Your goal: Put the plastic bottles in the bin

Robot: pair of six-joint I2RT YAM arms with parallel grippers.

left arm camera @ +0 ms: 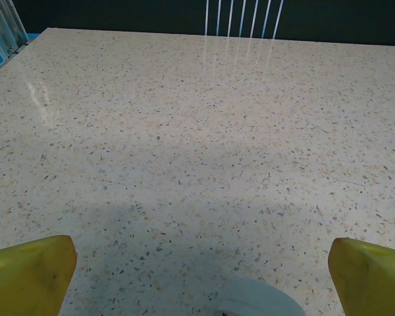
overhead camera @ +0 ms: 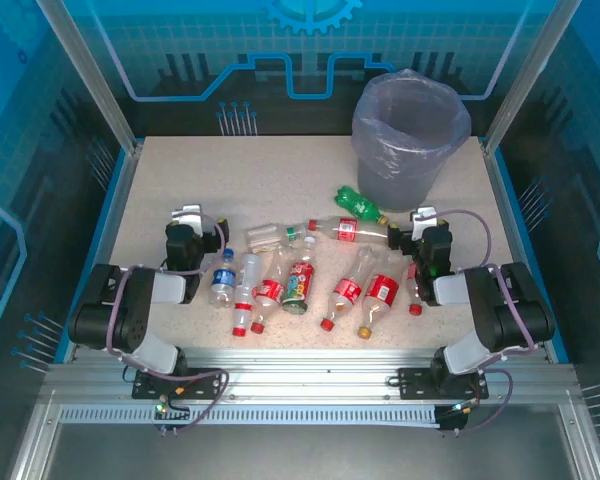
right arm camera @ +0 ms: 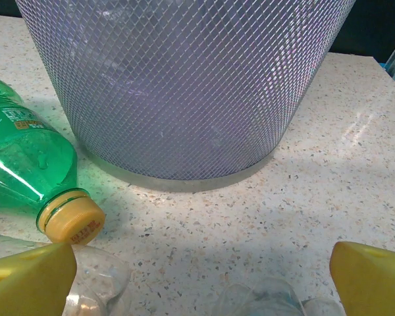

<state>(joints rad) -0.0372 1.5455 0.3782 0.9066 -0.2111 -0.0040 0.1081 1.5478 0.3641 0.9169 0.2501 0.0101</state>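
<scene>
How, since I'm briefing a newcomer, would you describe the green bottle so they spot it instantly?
Find the round grey mesh bin, lavender-lined, at the far right of the table. Lying on its side at the bin's foot is the green bottle. It alone is green, with a yellow cap; the neighbouring bottles are clear with red or blue labels.

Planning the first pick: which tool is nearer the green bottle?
Right. The right tool sits just right of the green bottle, near the bin; the left tool is beyond the bottle pile, to its left.
</scene>
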